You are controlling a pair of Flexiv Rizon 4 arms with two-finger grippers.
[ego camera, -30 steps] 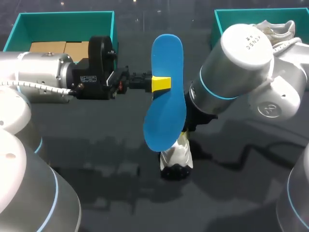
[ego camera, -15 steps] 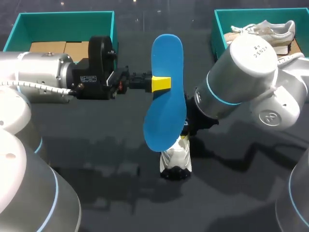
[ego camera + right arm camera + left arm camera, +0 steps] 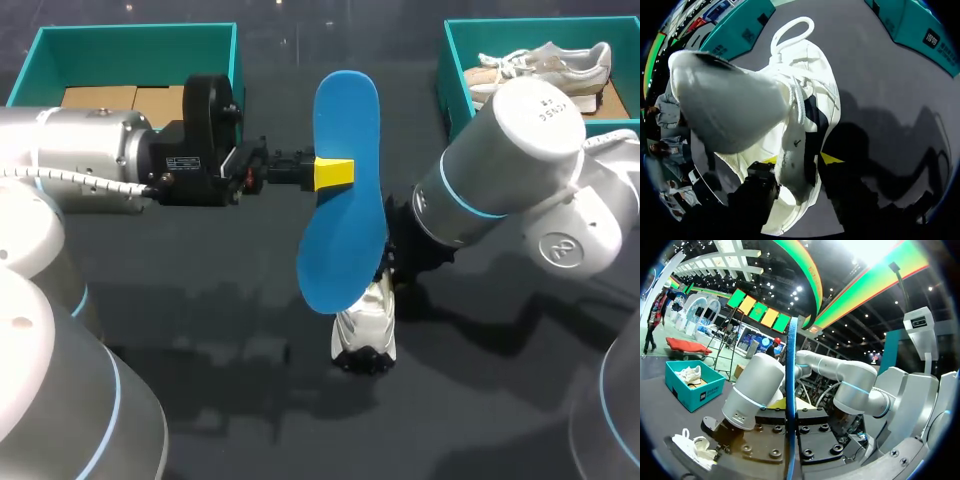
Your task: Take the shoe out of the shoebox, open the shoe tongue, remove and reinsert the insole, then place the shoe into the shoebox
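My left gripper [image 3: 333,172] is shut on a blue insole [image 3: 345,190], holding it on edge above the middle of the table; in the left wrist view the insole [image 3: 790,390] runs as a thin blue line between the fingers. Below it a white shoe [image 3: 365,325] lies on the dark table. My right arm comes in from the right, its gripper hidden behind the insole in the head view. In the right wrist view the right gripper [image 3: 801,159] stands open astride the shoe's [image 3: 785,100] side wall, a dark gap beside one yellow fingertip [image 3: 832,158].
A teal shoebox [image 3: 452,60] at the back right holds a second pale shoe [image 3: 545,62]. Another teal box [image 3: 130,45] at the back left holds brown cardboard [image 3: 120,97]. My right arm's elbow [image 3: 520,150] hangs over the table's right half.
The right gripper's fingers have parted at the shoe. The right arm has swung a little to the right, uncovering the shoe in the back right box. The left arm and insole have kept still.
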